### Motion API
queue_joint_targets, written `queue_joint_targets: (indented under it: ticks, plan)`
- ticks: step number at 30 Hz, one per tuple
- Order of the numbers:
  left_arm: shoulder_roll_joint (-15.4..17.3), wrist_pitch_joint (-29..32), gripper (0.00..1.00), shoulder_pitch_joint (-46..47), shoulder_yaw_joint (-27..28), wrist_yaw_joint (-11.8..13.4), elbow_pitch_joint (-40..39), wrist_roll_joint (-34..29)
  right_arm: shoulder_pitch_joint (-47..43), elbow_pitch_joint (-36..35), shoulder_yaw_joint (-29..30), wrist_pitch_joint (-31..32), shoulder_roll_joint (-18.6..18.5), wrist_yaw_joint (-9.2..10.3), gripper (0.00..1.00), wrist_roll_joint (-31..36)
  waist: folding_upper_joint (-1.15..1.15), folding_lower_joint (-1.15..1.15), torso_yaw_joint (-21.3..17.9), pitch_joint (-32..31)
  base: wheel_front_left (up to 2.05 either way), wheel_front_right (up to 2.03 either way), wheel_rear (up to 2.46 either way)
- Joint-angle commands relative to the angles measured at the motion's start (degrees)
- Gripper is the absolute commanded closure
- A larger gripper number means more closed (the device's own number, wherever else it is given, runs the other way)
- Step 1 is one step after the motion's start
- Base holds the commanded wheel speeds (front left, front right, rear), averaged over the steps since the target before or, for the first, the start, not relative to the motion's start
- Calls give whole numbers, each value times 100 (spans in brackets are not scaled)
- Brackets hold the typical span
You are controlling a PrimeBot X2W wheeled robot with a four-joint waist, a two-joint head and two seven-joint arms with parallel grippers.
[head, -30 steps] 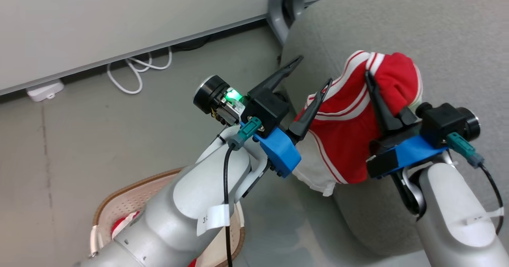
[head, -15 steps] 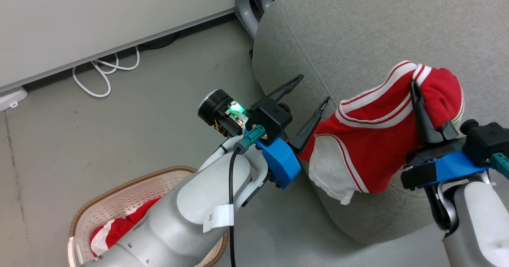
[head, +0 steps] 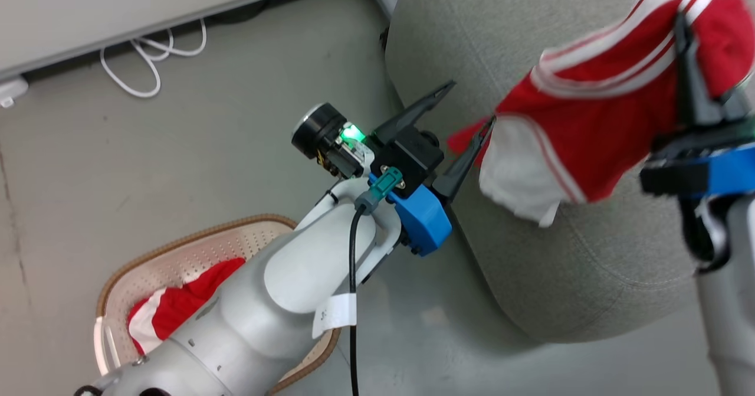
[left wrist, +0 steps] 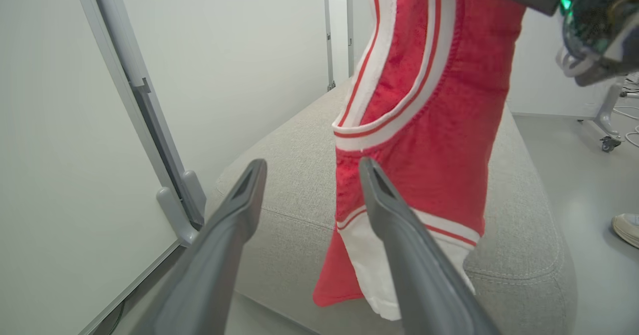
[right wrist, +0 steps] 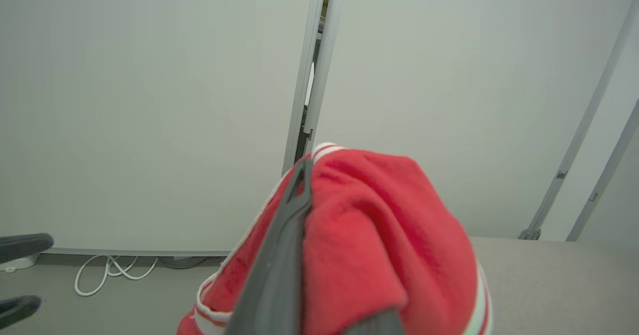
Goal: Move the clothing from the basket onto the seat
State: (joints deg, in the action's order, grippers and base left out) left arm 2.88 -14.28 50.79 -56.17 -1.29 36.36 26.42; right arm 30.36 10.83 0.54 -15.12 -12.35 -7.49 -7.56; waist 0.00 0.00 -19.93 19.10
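At seven o'clock the basket (head: 177,260) holds red-and-white clothing (head: 183,304). My right claw (head: 684,36) pinches a red striped garment (head: 590,130) over the seat (head: 590,278), at two o'clock. My left claw (head: 470,101) is spread and empty.

Grey floor (head: 177,166) under the basket (head: 194,254), the seat (head: 590,266) and a coiled white cable (head: 147,59).

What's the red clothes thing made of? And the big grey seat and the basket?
The red garment looks like soft, fuzzy cloth, maybe terry: it droops and folds, and its surface is nubby and matte. The grey seat seems covered in matte, speckled woven fabric with a stitched seam. The basket looks like smooth cream plastic with rows of holes. Its brown rim looks woven but may be moulded.
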Motion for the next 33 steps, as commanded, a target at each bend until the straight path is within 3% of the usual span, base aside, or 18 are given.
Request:
queue_joint_targets:
  ticks: [1,6,13,20,24,33]
  plan:
    - [28,-38,0,123,11,37,17,-47,274,-58,70,-5,-89,-1,100,-24,0,0,114,271,0,0,0]
    - [55,-59,0,388,17,124,-17,-206,1198,-114,578,-5,-519,-1,100,-142,0,0,298,829,0,0,0]
    - [101,-93,0,793,54,209,-165,-501,2284,-96,1437,-4,-1478,-1,100,-201,0,0,599,1700,0,0,0]
    - [145,-96,0,1053,125,224,-396,-776,2683,695,1835,-4,-2276,-1,100,-288,0,0,787,2260,0,0,0]
    - [133,-98,0,1105,156,202,-460,-878,2538,1465,1842,-4,-2406,-1,100,-239,0,0,853,2421,0,0,0]
    - [75,-98,0,1063,114,119,-499,-1008,2081,2628,1706,-5,-2082,-1,100,-264,0,0,858,2541,0,0,0]
